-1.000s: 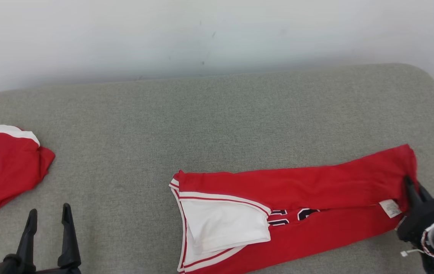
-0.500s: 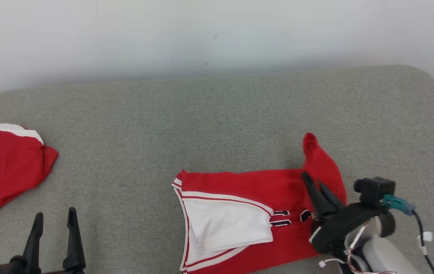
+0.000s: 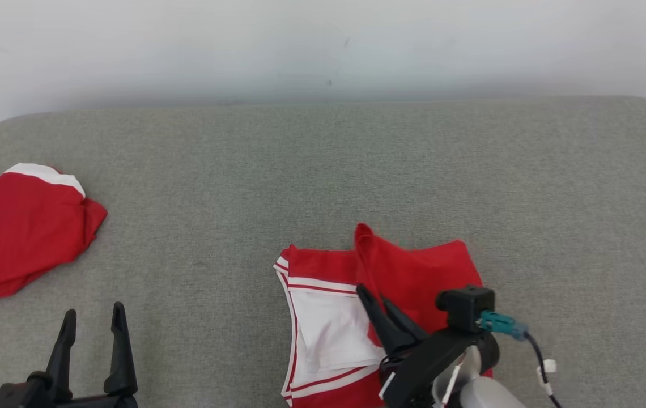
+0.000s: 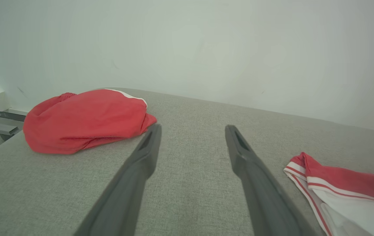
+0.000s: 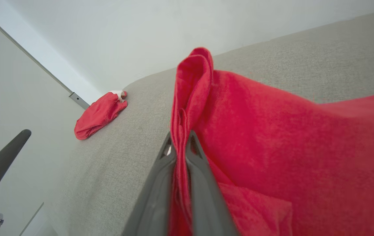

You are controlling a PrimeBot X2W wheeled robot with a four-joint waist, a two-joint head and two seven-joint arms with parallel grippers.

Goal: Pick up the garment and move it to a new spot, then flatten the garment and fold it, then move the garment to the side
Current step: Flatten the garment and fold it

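Stretching across the head view as a grey padded surface (image 3: 323, 170), backing onto a pale wall (image 3: 323, 45). Lying on that surface toward the near right as a red basketball jersey (image 3: 413, 272), with striped trim and a white inner panel (image 3: 328, 328) facing up at its left end and the long axis running left to right. Resting well apart at the far left as a second red garment (image 3: 17, 238), bunched up and touching nothing of the jersey.

Pinching a lifted red edge of the jersey between the nearly closed fingers of the right gripper (image 3: 374, 296). Holding that edge above the jersey's middle, with cloth draping from the jaws down and to the right, and, in the right wrist view, a fold of fabric standing up past the fingertips. Hovering at the lower left as the left gripper (image 3: 94, 310), jaws spread wide, gripping nothing, well apart from the trimmed end.

Judging the step as the fold: laying the right end over the left end along the long axis. Turning on one relation: the trimmed left end lying to the left of the gripping jaws, just beyond the white panel, so probably needing a leftward carry and a lowering before release. Counting the right arm as the nearer one, with the left arm spare for pinning the trimmed end against sliding. Risking a skewed landing of the draped layer.
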